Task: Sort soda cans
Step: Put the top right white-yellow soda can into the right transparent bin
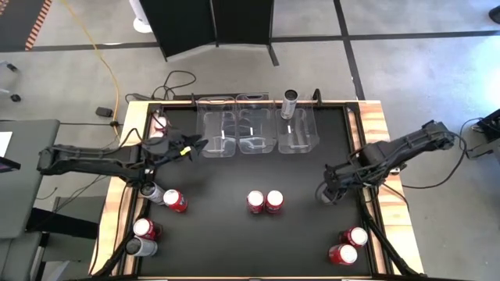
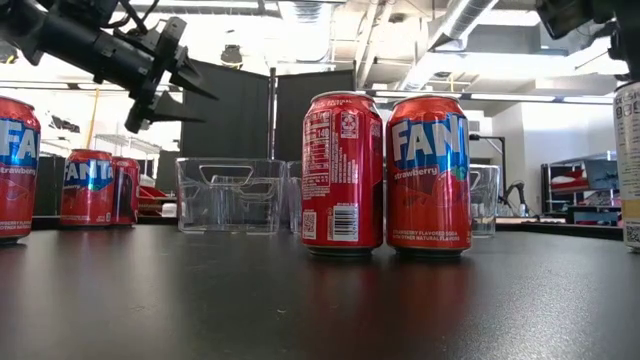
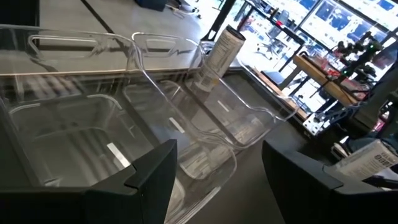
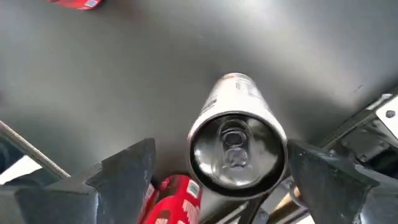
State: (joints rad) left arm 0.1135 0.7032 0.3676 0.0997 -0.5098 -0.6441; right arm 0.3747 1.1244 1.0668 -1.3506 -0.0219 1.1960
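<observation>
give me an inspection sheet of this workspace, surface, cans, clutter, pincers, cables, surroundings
Surface: black table, wood rim.
Job's things: two red cans mid-table; a tall silver can upright in the right-hand clear bin; more cans at both near corners.
Clutter: nothing seen.
Pincers: left pincer open, raised beside the bins; right pincer open over a silver can.
Cables: black leads behind the table, yellow cord on floor.
Surroundings: dark panel behind.

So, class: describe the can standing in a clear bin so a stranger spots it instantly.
Find the three clear bins along the table's far edge. The silver can stands upright in the rightmost one; every other can sits on the black tabletop.
</observation>
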